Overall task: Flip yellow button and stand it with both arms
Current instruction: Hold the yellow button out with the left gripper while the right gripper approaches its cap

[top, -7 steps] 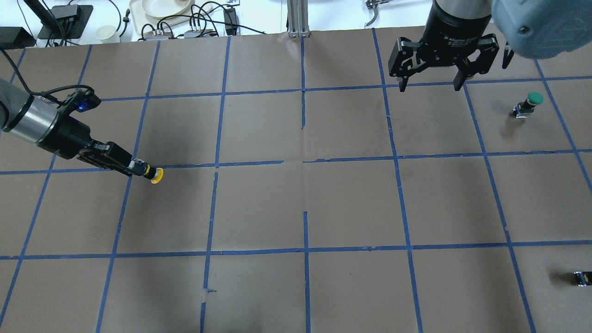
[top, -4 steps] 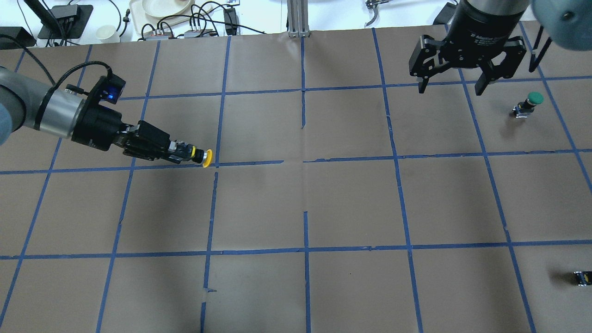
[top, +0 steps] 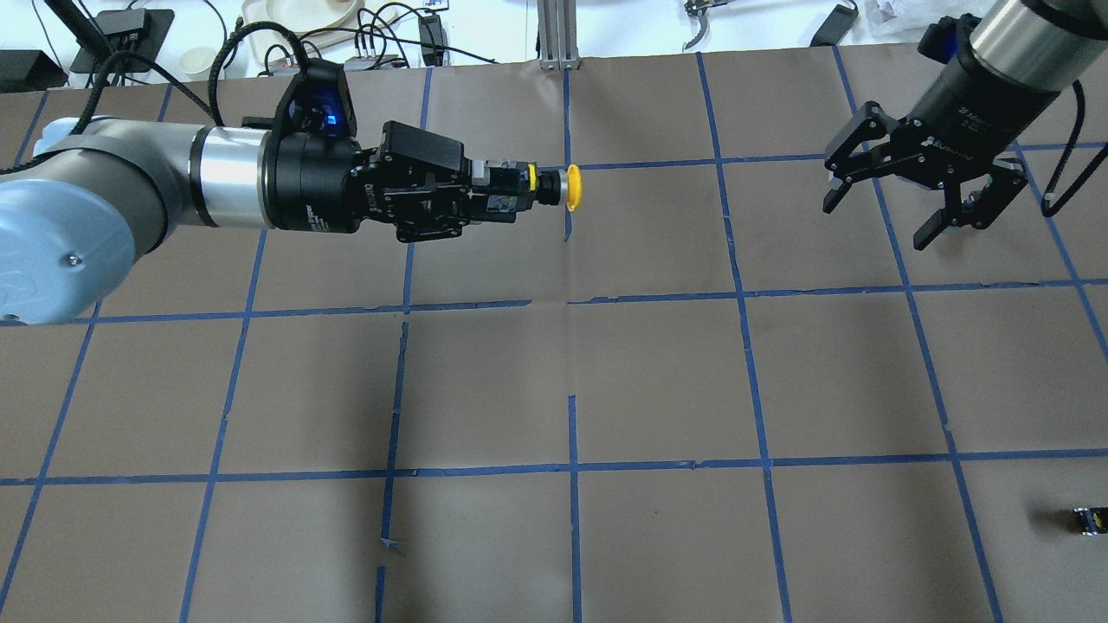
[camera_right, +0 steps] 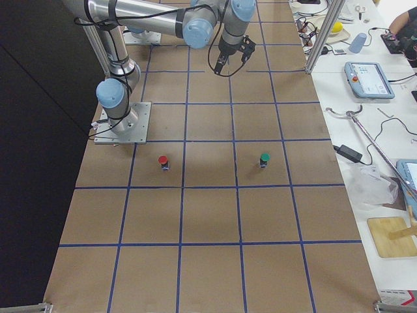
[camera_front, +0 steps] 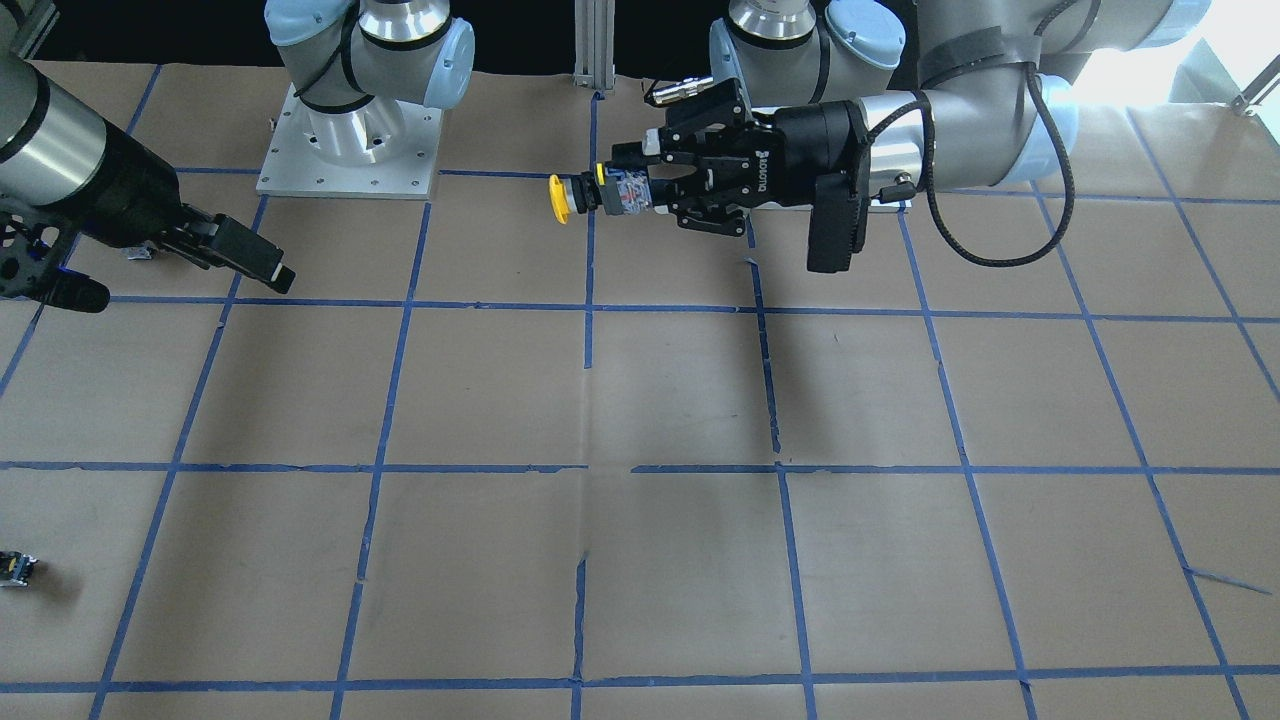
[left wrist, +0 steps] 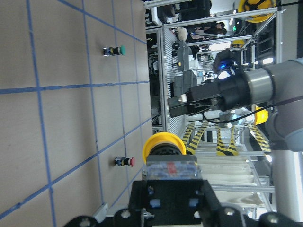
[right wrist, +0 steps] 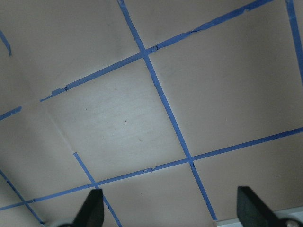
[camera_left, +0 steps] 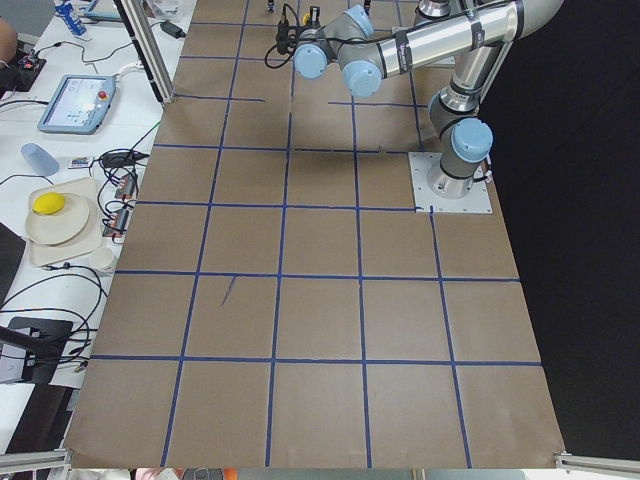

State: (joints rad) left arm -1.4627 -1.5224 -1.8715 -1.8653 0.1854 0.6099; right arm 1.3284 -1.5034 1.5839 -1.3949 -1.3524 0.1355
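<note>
1. far left: left arm (top: pixel 104 199) comes in from 9 o'clock of the overhead view, forearm about level, reaching to the centre line of the table (top: pixel 658 381)
2. left gripper (top: pixel 506 192) has its fingers clamped on the black-and-grey contact block of the yellow button (top: pixel 571 188)
3. the button is held clear of the paper and lies horizontal, at roughly 12 o'clock from the table's middle, over the far row of taped squares, with the yellow cap pointing to 3 o'clock, toward the other arm
4. right gripper (top: pixel 872 227) is at 2 o'clock, fingers spread apart and holding nothing; well apart from the button; its wrist view shows only brown paper and blue tape between the fingertips
5. small black base of a red-capped button rests on the paper at 4 o'clock by the right edge; that button (camera_right: pixel 163 160) and a green-capped button (camera_right: pixel 264 158) stand at the robot's right end, well apart from both grippers
6. progress, judged: pick-up is done and the button is offered sideways; hand-over not yet made
7. left to do: right gripper closes in and takes it, probably by the cap end, left lets go, button gets turned and set down standing; roughly a third done
</note>
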